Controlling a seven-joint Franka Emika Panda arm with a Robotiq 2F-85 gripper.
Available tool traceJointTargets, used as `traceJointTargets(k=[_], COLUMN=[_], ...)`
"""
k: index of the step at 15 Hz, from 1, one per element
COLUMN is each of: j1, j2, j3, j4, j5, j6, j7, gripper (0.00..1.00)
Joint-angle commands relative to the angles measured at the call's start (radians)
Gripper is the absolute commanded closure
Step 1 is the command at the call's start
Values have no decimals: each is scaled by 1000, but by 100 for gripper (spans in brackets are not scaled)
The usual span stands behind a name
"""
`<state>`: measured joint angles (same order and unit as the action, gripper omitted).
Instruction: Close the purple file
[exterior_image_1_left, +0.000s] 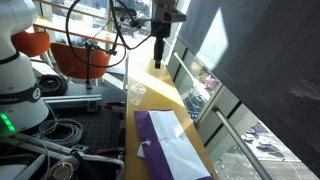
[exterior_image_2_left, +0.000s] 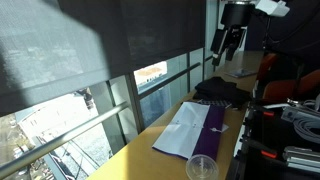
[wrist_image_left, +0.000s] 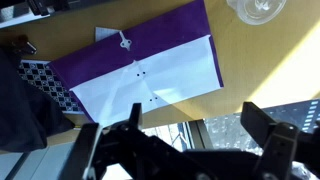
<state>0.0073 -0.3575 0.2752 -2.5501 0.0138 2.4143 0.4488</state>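
Observation:
The purple file (exterior_image_1_left: 160, 142) lies open on the yellow table, a purple cover on one side and white paper (exterior_image_1_left: 178, 152) on the other. It also shows in an exterior view (exterior_image_2_left: 200, 127) and in the wrist view (wrist_image_left: 140, 55). My gripper (exterior_image_1_left: 160, 52) hangs high above the table, well away from the file; it also shows in an exterior view (exterior_image_2_left: 226, 48). In the wrist view the two fingers (wrist_image_left: 190, 135) stand wide apart with nothing between them.
A clear plastic cup (exterior_image_1_left: 137, 95) stands on the table beyond the file, and shows in an exterior view (exterior_image_2_left: 201, 167) and the wrist view (wrist_image_left: 255, 8). A dark cloth (exterior_image_2_left: 222, 92) lies beside the file. Windows run along the table's edge. Cables and orange chairs (exterior_image_1_left: 80, 55) stand behind.

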Motion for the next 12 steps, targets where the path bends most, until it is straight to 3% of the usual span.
traceJointTargets(k=[1, 9, 12], j1=[19, 19, -34], j2=[1, 1, 7], j3=[-19, -19, -3], j4=[2, 3, -18], j5=[-9, -9, -133], j6=[-3, -3, 61], j7=[6, 6, 42], gripper=[0, 0, 0])
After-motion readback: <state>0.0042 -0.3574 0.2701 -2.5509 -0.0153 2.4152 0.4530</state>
